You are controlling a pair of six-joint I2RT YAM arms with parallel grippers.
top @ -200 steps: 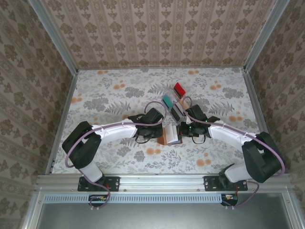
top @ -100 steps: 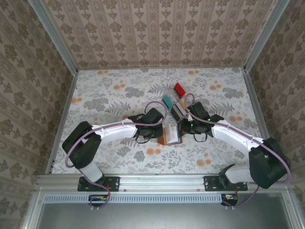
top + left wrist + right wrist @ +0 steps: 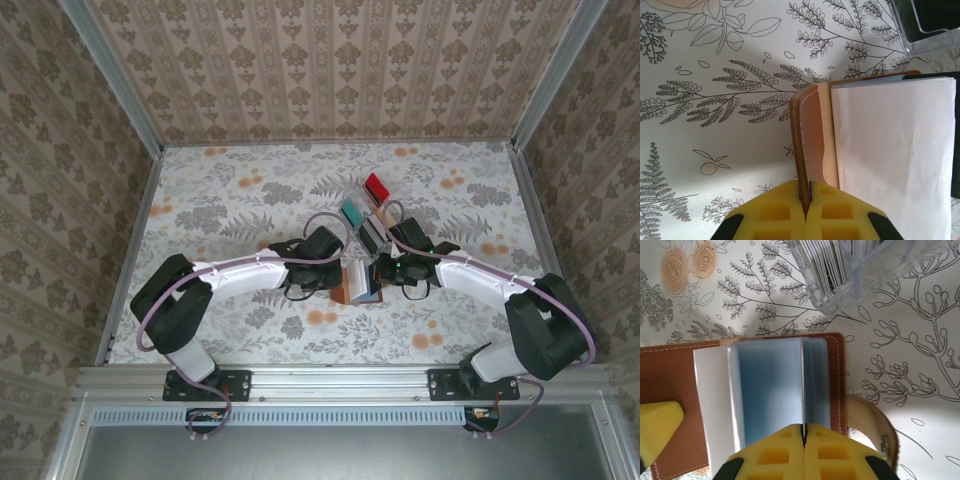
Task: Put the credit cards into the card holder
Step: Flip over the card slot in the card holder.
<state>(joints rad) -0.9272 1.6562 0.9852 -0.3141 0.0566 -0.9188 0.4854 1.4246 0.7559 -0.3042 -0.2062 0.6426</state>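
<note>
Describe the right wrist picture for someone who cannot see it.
The right pincer pinches a thin card edge-on at the blue pockets of an open brown wallet. A clear plastic rack sits beyond on the flowered table.

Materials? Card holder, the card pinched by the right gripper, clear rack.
The card holder looks like matte brown leather or faux leather, with white edge stitching. The credit card, seen edge-on, looks like thin stiff plastic. The clear rack looks like glossy transparent hard plastic.
</note>
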